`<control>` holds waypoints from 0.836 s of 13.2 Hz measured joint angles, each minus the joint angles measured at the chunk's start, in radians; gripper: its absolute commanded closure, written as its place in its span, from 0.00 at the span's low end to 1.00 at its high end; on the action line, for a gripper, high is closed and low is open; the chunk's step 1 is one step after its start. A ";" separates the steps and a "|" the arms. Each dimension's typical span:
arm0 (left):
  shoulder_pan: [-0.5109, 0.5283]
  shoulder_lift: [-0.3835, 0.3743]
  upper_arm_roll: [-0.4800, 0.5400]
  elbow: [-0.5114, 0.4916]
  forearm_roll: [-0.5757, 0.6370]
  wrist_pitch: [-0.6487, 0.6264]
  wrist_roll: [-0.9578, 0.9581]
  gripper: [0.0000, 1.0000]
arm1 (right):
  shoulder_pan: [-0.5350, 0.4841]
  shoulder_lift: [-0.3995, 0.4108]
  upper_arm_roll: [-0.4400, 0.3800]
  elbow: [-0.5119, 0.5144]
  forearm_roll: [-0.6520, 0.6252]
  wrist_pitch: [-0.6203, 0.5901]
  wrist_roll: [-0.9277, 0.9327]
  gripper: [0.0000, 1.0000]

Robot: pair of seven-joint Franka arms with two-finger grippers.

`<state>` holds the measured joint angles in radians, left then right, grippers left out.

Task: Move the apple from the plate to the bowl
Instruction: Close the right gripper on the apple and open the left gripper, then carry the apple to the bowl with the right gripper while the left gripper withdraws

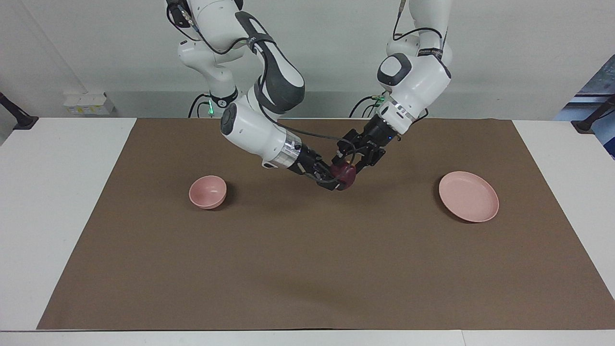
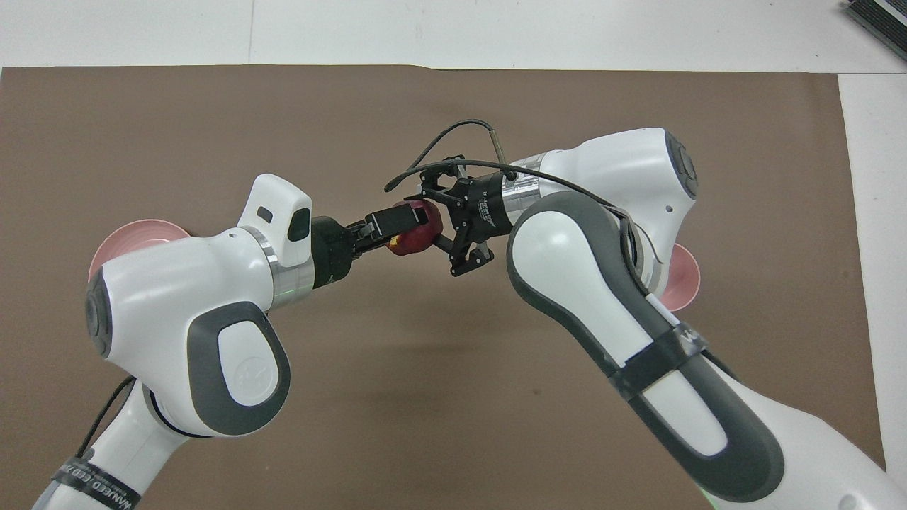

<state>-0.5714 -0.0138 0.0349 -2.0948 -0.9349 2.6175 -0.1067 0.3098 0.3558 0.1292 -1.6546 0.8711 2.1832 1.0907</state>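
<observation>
White tabletop, plain pale wall.
Brown paper sheet covers most of the tabletop, white margins at both ends. Small white boxes at the wall edge. Dark clamp-like mounts at both far corners. Even, soft light.

Both arms reach in toward the middle of the table and meet there, wrists angled down and inward so the two grippers face each other; the right gripper comes in from the right arm's end, its forearm slanting low, fingers clamped on the apple (the one thing either arm carries) held up in the air; the left gripper comes from the left arm's end, its wrist just as steep, its fingers spread apart beside the apple; both elbows stand high and bent above the table.
</observation>
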 measured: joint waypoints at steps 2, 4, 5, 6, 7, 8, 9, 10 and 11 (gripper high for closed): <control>0.000 0.000 0.001 0.002 0.000 0.000 0.000 0.00 | -0.031 -0.017 -0.001 0.000 -0.055 -0.050 -0.012 0.95; 0.000 0.001 0.006 0.002 0.001 -0.005 0.001 0.00 | -0.057 -0.038 -0.001 -0.001 -0.115 -0.090 -0.036 0.94; 0.002 0.002 0.010 0.001 0.009 -0.022 0.003 0.00 | -0.071 -0.049 -0.002 -0.002 -0.133 -0.108 -0.055 0.94; 0.008 0.003 0.015 0.001 0.032 -0.048 0.004 0.00 | -0.088 -0.059 -0.002 -0.002 -0.154 -0.123 -0.076 0.94; 0.029 0.004 0.019 0.001 0.085 -0.090 0.006 0.00 | -0.106 -0.070 -0.002 -0.002 -0.181 -0.142 -0.103 0.94; 0.058 0.003 0.022 0.002 0.170 -0.147 0.008 0.00 | -0.123 -0.078 -0.003 -0.002 -0.217 -0.159 -0.138 0.94; 0.089 0.003 0.024 0.004 0.280 -0.210 0.008 0.00 | -0.138 -0.087 -0.003 -0.002 -0.261 -0.175 -0.184 0.94; 0.117 0.003 0.026 0.007 0.385 -0.268 0.009 0.00 | -0.148 -0.094 -0.003 -0.003 -0.306 -0.190 -0.230 0.94; 0.140 0.003 0.027 0.013 0.485 -0.320 0.010 0.00 | -0.152 -0.098 -0.003 -0.003 -0.358 -0.206 -0.282 0.94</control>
<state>-0.4316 -0.0104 0.0619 -2.0818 -0.4495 2.2971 -0.0969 0.1574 0.2573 0.1257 -1.6577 0.5126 1.9776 0.8086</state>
